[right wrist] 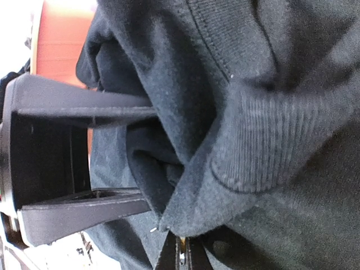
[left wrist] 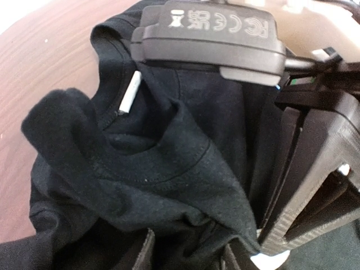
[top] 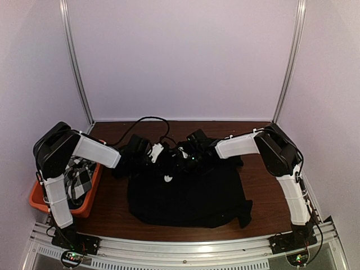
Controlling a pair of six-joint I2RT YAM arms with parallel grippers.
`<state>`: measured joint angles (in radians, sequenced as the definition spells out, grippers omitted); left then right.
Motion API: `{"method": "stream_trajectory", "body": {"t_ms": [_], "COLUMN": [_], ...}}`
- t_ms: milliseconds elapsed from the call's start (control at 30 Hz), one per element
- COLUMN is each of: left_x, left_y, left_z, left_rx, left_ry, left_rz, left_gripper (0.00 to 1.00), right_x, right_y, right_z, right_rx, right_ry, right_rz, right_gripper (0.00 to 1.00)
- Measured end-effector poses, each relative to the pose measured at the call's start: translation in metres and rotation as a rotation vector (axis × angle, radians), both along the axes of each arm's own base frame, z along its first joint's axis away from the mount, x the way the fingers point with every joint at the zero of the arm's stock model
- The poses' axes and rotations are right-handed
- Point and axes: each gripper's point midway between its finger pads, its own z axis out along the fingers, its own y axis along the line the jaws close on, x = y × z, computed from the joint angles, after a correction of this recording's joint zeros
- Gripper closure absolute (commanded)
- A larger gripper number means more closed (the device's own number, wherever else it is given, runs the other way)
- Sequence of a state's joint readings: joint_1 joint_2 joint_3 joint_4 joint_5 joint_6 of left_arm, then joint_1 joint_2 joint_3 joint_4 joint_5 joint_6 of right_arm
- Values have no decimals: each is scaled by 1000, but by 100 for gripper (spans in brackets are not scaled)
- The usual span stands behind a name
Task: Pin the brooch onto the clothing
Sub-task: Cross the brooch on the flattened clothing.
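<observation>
The black T-shirt lies spread on the table, with its small light print on the chest. Both grippers meet at its collar. My left gripper is shut on a raised fold of the shirt, just below the collar and its white label. The left fingers show with the fold bunched between them. My right gripper is shut on the brooch, seen only as a small gold bit between its fingertips. It presses against the fold's edge, and a thin silver pin tip shows beside it.
An orange bin with a black-and-white checked cloth stands at the left table edge. Cables loop behind the grippers. The right gripper's fingers crowd close to my left gripper. White walls stand at the back and both sides.
</observation>
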<state>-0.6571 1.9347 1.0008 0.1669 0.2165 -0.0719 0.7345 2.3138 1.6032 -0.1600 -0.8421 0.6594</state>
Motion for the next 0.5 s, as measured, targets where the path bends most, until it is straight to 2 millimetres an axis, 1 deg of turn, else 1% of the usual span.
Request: {"method": "stream_trajectory", "body": {"t_ms": [100, 133, 167, 300, 400, 500], "left_x": [-6, -7, -9, -20, -27, -26], "left_y": [2, 3, 3, 8, 12, 16], "left_z": [2, 3, 4, 7, 15, 25], "left_rx": [-14, -19, -25, -47, -65, -76], "left_ry": [14, 18, 21, 37, 36, 17], "left_rz": [18, 25, 31, 64, 90, 131], "left_gripper": [45, 36, 32, 29, 27, 26], "right_x": [-6, -7, -8, -15, -16, -16], "right_y": [-1, -1, -1, -5, -10, -15], "right_z": [1, 1, 0, 5, 11, 19], "right_rx": [9, 12, 13, 22, 29, 40], "right_ry": [4, 1, -4, -23, -27, -34], "right_rz": [29, 39, 48, 78, 80, 73], "right_gripper": [100, 100, 100, 100, 100, 100]}}
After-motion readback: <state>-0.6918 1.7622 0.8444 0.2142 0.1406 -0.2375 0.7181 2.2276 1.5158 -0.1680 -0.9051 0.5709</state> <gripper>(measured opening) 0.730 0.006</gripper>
